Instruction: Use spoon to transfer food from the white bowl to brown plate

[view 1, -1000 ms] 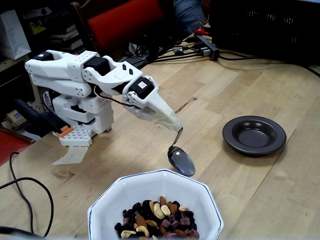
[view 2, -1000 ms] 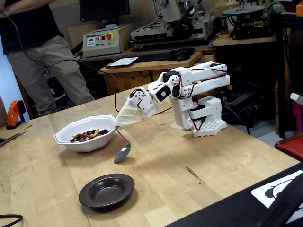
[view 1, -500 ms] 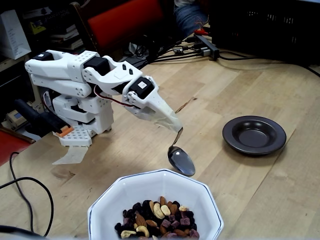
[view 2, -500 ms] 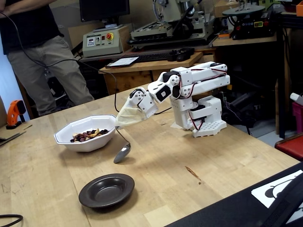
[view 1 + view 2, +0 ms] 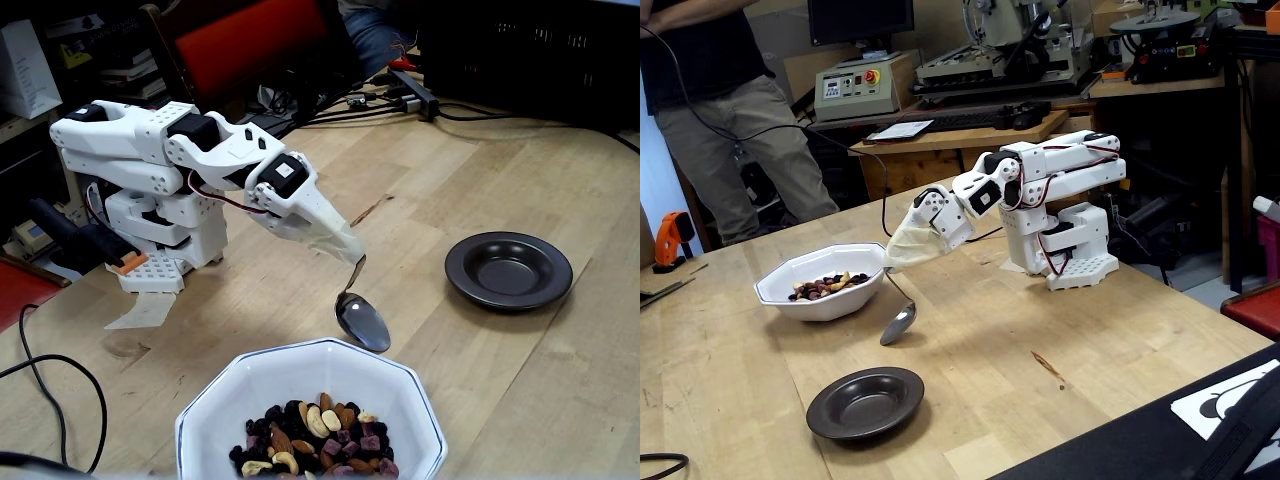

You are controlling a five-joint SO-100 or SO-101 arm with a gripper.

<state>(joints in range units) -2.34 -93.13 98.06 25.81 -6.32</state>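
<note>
The jaws are gripping the spoon [image 5: 362, 321] just beside the white bowl [image 5: 262, 382], the brown plate [image 5: 508, 270] sitting clear on the desk [image 5: 500, 150].

My pincer [image 5: 352, 258] grips the spoon [image 5: 362, 320] by its handle, its empty oval end hanging just past the far rim of the white bowl [image 5: 300, 375] of food [image 5: 315, 435], with the brown plate [image 5: 508, 270] well apart to the right on the wooden surface [image 5: 470, 160].
</note>
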